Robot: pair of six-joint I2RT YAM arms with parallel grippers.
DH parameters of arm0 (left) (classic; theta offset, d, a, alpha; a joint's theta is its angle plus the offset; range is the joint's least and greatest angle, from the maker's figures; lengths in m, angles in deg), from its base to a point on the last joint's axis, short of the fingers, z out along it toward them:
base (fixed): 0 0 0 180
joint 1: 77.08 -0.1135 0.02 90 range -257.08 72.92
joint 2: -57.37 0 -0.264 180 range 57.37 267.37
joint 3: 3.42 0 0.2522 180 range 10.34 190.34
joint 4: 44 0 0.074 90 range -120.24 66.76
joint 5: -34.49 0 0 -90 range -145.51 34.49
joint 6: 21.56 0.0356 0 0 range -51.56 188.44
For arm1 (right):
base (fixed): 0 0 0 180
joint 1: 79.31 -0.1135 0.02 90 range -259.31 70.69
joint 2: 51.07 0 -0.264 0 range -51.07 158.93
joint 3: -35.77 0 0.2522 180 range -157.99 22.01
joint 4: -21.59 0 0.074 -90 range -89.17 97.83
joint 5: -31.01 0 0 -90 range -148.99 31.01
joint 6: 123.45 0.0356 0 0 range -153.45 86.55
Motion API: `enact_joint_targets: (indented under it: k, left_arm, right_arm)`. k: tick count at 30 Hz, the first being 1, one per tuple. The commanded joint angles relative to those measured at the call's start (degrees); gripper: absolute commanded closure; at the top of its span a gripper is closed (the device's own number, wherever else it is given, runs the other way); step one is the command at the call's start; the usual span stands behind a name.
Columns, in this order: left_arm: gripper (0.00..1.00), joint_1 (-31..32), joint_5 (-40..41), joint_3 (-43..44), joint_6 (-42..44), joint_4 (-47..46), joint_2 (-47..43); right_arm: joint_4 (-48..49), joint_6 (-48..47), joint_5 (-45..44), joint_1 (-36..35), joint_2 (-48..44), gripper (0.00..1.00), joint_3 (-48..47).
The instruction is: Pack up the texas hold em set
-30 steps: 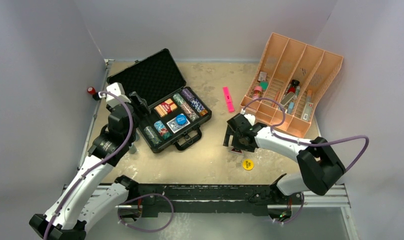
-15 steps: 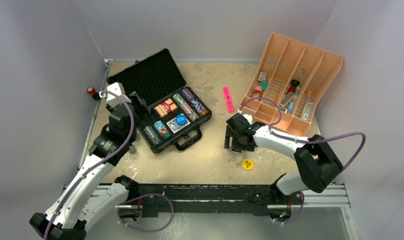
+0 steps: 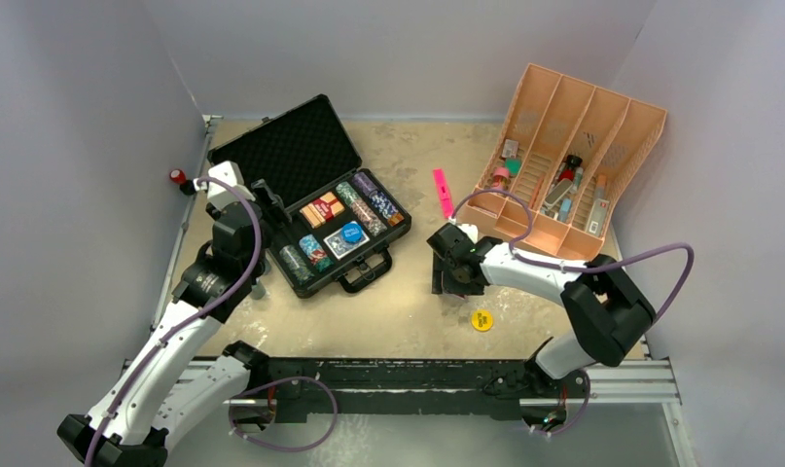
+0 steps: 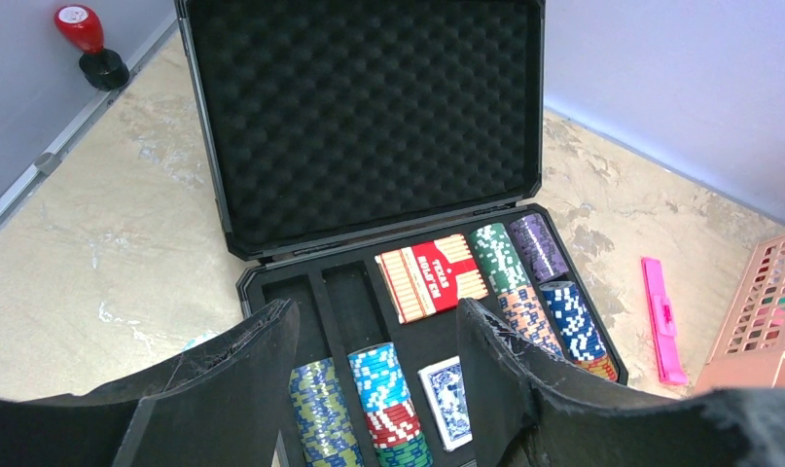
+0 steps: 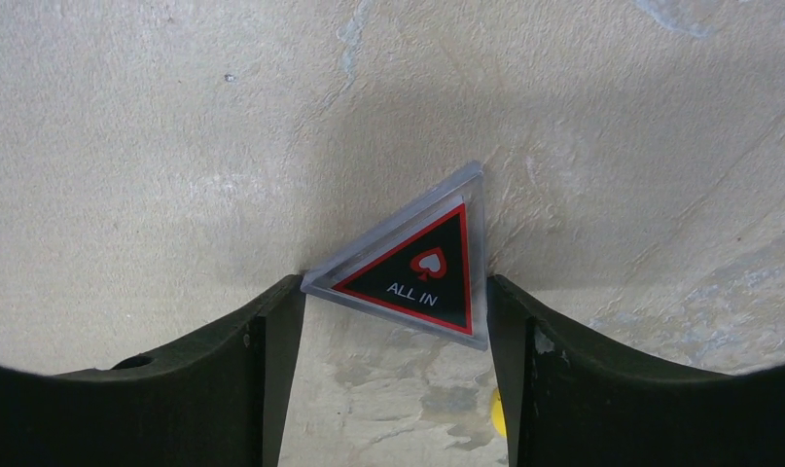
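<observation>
Right end effector [image 5: 388, 292]: narrowed onto the ALL IN token [image 5: 417, 268], one finger against each side of it, pointing down at the desk [image 3: 408, 156]. Whether the token is lifted or lies on the desk cannot be told.
ALL IN token: clear triangular plate with a black face, red border and a spade mark. It sits front of centre, well apart from the case [image 3: 301, 156].
Yellow disc [image 3: 481, 319]: flat on the desk, just nearer the arm bases than the right end effector [image 3: 453, 282].
Left end effector [image 4: 374, 321]: wide apart and holding nothing, poised over the near left part of the case.
Case: black, open, at the left rear, with the foam-lined lid [image 4: 369, 107] leaning back and the handle facing the bases.
Chip stacks [image 4: 524, 282]: rows lying on their sides in the right slots, with more at the near left.
Red deck [image 4: 432, 275]: in the middle compartment.
Blue deck [image 4: 446, 387]: nearer the handle than the red deck.
Pink marker [image 3: 444, 193]: on the desk between the case and the orange tray [image 3: 573, 161].
Orange tray: at the right rear, holding small items.
</observation>
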Motion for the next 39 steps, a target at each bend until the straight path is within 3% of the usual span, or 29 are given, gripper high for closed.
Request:
enact_joint_targets:
  k: [1,8,15,25,39]
  left_arm:
    - [0.41,-0.38,1.17,1.61,0.48,-1.09,-0.76]
    - [0.41,-0.34,1.09,1.69,0.57,-1.09,-0.62]
    - [0.40,-0.36,1.01,1.65,0.63,-1.09,-0.60]
    - [0.41,-0.33,1.56,1.74,0.55,-1.06,-0.28]
    - [0.41,-3.64,3.88,0.61,-2.68,-2.26,-6.20]
  right_arm:
    - [-1.39,3.71,-1.15,-0.43,0.66,0.32,-0.97]
    - [0.13,5.57,-0.02,-0.41,1.44,0.25,-0.51]
    - [-0.26,7.09,-1.72,-0.43,1.79,0.43,-0.67]
    - [0.96,0.90,-7.61,-1.60,-2.18,0.45,-8.73]
    - [11.25,-16.29,-7.02,-6.63,18.66,0.46,-48.08]
